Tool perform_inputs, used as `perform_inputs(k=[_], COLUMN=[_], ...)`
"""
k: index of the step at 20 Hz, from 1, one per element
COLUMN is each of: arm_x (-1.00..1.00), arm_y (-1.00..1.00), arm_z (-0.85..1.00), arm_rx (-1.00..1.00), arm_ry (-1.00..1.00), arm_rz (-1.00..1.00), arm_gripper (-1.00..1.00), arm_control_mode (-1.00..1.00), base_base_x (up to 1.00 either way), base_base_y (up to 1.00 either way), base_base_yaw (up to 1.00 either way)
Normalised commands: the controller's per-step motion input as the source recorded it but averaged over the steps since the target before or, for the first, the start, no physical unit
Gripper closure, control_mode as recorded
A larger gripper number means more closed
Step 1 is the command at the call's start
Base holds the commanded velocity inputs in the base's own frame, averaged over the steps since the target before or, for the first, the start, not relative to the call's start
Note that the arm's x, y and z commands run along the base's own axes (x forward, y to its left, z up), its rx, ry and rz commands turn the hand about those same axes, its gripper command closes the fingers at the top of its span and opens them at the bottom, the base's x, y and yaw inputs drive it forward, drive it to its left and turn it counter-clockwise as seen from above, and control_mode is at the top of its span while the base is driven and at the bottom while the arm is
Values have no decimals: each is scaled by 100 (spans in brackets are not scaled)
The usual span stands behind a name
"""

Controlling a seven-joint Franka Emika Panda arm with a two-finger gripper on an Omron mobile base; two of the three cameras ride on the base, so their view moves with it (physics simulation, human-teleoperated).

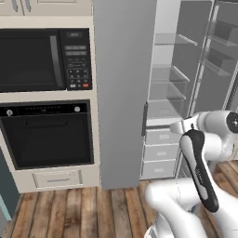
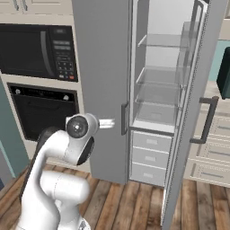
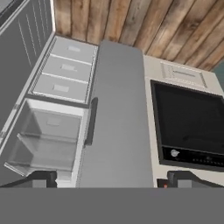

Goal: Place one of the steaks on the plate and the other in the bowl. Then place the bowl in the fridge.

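The fridge (image 1: 121,93) is tall and grey. Its left door (image 2: 101,67) is closed and its right door (image 2: 197,90) is swung wide open. Inside are bare glass shelves (image 2: 157,96) above three pale drawers (image 2: 150,157). My gripper (image 3: 114,179) is open with nothing between its fingertips (image 3: 41,178). It hangs in front of the closed door (image 3: 118,109), close to that door's vertical handle (image 3: 91,121). The hand view is rolled over, so the floor sits at its top. The steaks, the plate and the bowl are out of view.
A black microwave (image 1: 44,60) sits over a black oven (image 1: 46,139) in the cream cabinet left of the fridge. The open door's long handle (image 2: 207,119) juts out at the right, with cream drawers (image 2: 215,148) behind it. Wooden floor (image 1: 83,209) lies below.
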Motion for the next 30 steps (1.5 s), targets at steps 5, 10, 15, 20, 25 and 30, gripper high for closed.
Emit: perform_inputs(k=[5,10,15,20,25,30], arm_x=[-30,8,0,0,0,0], arm_y=[18,2,0,0,0,0], arm_z=[7,-15,0,0,0,0], arm_rx=[-6,0,0,0,0,0], arm_ry=[15,0,0,0,0,0], arm_rz=[0,0,0,0,0,0], arm_gripper=[-100,-100,-100,-100,-100,-100], arm_control_mode=[-100,100,100,100,100,100], base_base_x=[0,0,-74,-83,-28,-48], base_base_y=[0,0,0,20,24,10], base_base_yaw=[0,0,5,33,81,86])
